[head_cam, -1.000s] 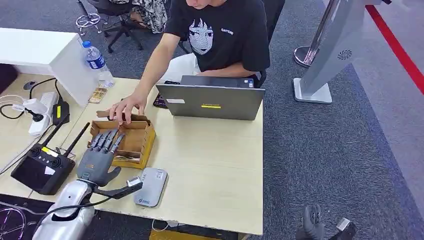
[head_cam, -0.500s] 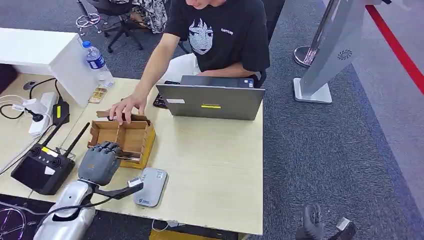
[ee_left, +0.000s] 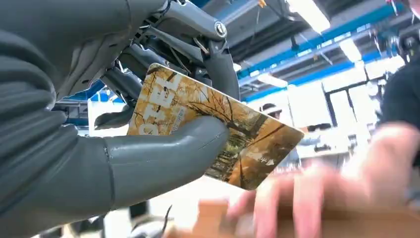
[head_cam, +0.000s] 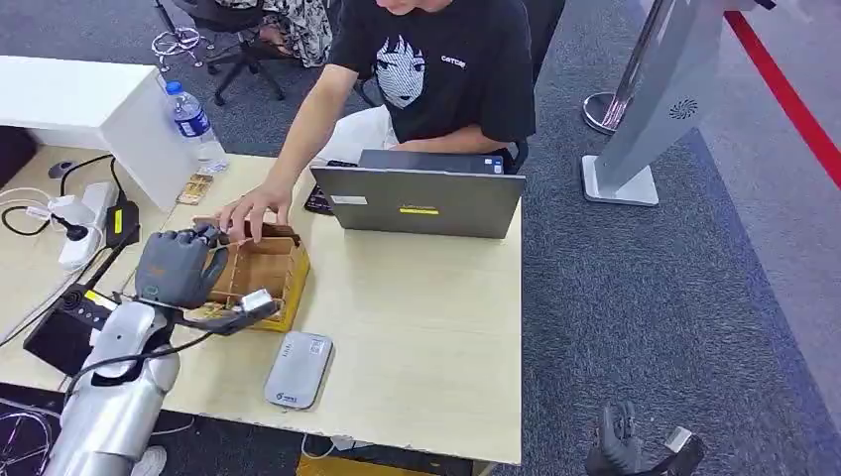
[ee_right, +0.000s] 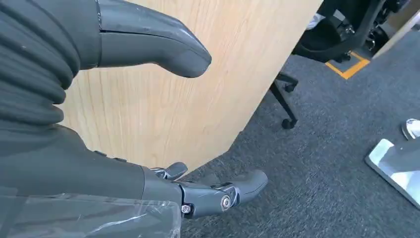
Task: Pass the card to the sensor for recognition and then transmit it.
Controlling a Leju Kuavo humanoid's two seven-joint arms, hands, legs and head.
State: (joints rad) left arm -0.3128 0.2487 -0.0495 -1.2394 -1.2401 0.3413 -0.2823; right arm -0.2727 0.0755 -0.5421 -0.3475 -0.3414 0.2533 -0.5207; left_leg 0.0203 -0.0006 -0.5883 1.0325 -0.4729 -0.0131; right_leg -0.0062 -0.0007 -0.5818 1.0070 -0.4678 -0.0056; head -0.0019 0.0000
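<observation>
Spanning most of the head view, the pale wooden table carries a grey laptop, an open cardboard box with compartments, and a grey sensor lying flat near the front edge. A person in a black shirt sits behind the laptop, one hand resting on the far rim of the box, as it did a second ago. The black controller sits left of the box.

The left hand has risen out of the box: a second ago its fingers were spread flat inside a compartment, half a second ago they were curled down there, and now the hand hangs above the box's left side, turned upward. Its thumb and darker fingers clamp an orange, autumn-leaf printed card, lifted clear of the box and well apart from the sensor.

The right hand hangs beside the table's edge over grey carpet, fingers loosely apart, holding nothing.
</observation>
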